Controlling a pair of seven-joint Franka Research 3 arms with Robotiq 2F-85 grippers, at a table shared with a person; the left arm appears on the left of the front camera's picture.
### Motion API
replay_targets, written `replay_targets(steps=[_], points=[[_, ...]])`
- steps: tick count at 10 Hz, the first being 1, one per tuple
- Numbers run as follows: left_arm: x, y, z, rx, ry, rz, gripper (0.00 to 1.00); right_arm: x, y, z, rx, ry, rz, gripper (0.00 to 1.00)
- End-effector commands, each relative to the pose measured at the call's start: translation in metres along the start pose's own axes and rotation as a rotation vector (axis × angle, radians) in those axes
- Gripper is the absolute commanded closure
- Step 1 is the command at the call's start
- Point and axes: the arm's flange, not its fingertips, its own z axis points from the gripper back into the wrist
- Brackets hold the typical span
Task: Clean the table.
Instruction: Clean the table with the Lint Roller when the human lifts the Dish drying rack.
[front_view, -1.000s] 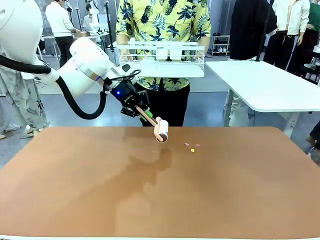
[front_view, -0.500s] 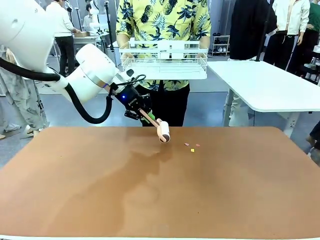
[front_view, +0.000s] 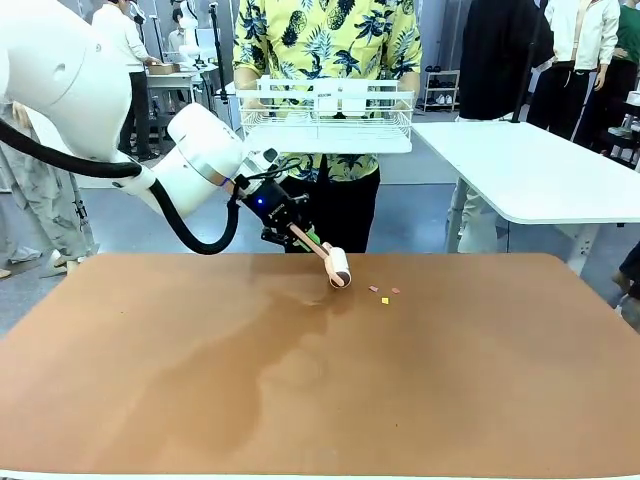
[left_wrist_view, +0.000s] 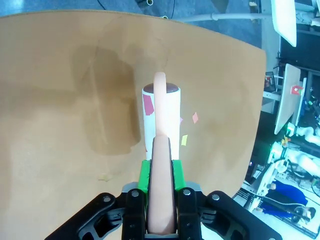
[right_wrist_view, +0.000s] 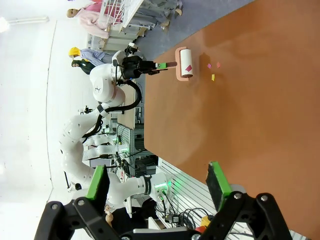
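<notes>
Left claw (front_view: 300, 236) clamps a lint roller (front_view: 338, 268) by its handle, the roll low over the worktop (front_view: 420, 400) near its far edge, just beside paper scraps (front_view: 384, 293). Right claw (right_wrist_view: 157, 185) gapes wide, well apart.

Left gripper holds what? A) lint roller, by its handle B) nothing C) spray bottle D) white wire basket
A: the left gripper is shut on the peach handle of the lint roller, its roll by the paper scraps on the table.
</notes>
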Motion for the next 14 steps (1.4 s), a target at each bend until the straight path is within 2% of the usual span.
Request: replay_targets(steps=[1,6,10,14], points=[[0.008,-0.002,0.003,-0.007,0.028,-0.011,0.79,-0.001,0.004,0.002,0.015,-0.001,0.002,0.0],[0.009,-0.002,-0.013,-0.009,0.134,-0.057,0.79,-0.001,0.004,0.002,0.015,-0.001,0.002,0.0],[0.009,-0.001,-0.042,0.052,0.113,0.004,0.79,-0.001,0.004,0.002,0.015,-0.001,0.002,0.0],[0.012,0.0,-0.083,0.024,0.116,0.015,0.79,-0.001,0.004,0.002,0.015,-0.001,0.002,0.0]])
